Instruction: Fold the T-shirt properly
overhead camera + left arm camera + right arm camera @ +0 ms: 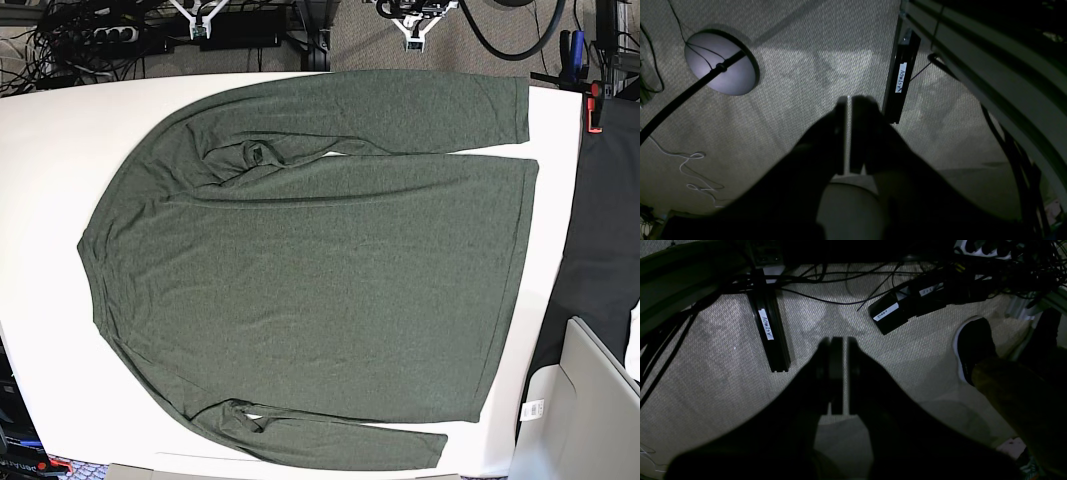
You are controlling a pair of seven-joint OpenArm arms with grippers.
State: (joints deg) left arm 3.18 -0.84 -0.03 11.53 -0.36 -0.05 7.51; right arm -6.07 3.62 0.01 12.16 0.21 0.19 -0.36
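Left gripper (849, 100): jaws are seen pressed together, nothing held; it is hung over patterned carpet (800, 100), off the table.
Right gripper (842, 340): jaws likewise closed on nothing, pointed down at the same carpet.
T-shirt (320, 270): spread flat on the white table (50, 130), neck end toward the base view's left, hem toward its right.
Upper sleeve (400, 115): laid along the table's far edge, cuff near the far right corner (a bunch of creases is seen where it meets the body).
Lower sleeve (340, 440): laid along the near edge, cuff short of the hem.
Black cloth (600, 220): draped past the table's right edge, apart from the shirt.
Floor items: a black bar with a white label (902, 76) is seen beside the left gripper; a dark shoe (972, 346) is seen to the right of the right gripper.
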